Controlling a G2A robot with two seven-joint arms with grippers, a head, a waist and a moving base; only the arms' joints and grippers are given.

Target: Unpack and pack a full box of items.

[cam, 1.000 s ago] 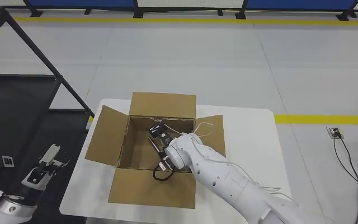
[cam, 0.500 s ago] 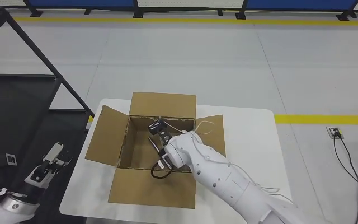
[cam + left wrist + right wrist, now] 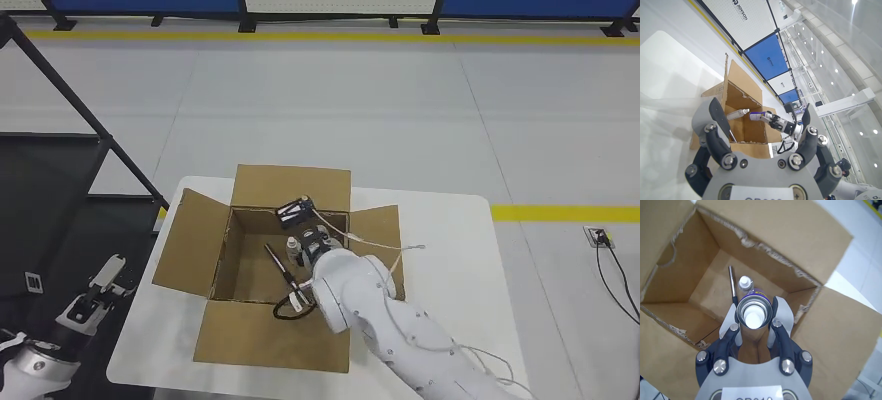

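The box point(image 3: 290, 185) is plain brown cardboard; the counter point(image 3: 445, 225) white. The spray can point(image 3: 754, 313) is purple with a silver rim and white nozzle. The bottle point(image 3: 744, 283) looks clear, perhaps, with a white cap; the rod point(image 3: 732, 279) silver.

Industrial hall: yellow floor line point(image 3: 300, 36), blue partition panels point(image 3: 768, 62), ceiling lights point(image 3: 836, 70).

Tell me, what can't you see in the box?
Top view: the right arm covers part of the box floor; anything beneath is hidden.
Right wrist view: the spray can in the right gripper hides the lower part of the white bottle.
Right wrist view: the metal tool runs behind the fingers, handle end unseen.
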